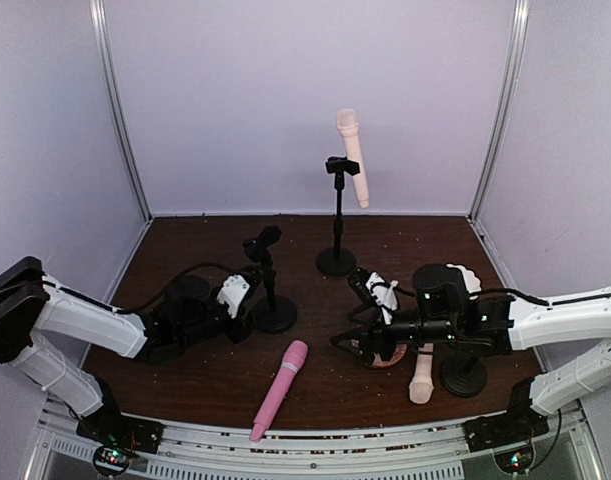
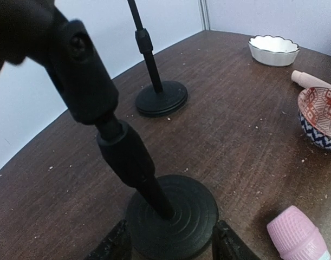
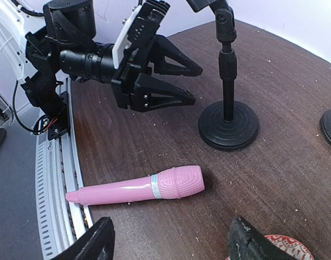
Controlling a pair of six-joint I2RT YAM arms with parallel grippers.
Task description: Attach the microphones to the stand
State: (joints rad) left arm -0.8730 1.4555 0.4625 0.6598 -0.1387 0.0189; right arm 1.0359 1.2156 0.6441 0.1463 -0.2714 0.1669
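**Left end effector** (image 3: 198, 85): released, with its two fingers (image 2: 115, 246) spread and gripping nothing. It was held low and pointed at the round base of the near stand (image 3: 228, 125). In the right wrist view a strip of bare tabletop (image 1: 205, 240) separated the fingertips from that base. In the left wrist view the base appeared framed between them.

**Right end effector** (image 3: 173, 241): released, its fingers wide apart and empty. It was held well above the tabletop near the patterned dish (image 2: 319, 116), whose red-and-white rim showed just by the right finger.

**Microphones.**
- The pink microphone (image 3: 138, 187) lay flat on the tabletop between the two end effectors and was gripped by neither. Its ribbed head pointed toward the near stand and its handle end reached the near edge.
- One peach microphone (image 1: 352, 155) sat in the clip of the far stand (image 1: 336, 225), head up and tilted, at the back of the tabletop.
- The second peach microphone (image 1: 422, 378) lay just beside the base of the third stand (image 1: 463, 375), under the right arm. Whether the two touched could not be told.

**Periphery.** A white scalloped dish (image 2: 273, 50) stood beyond the patterned dish, well apart from the near stand.
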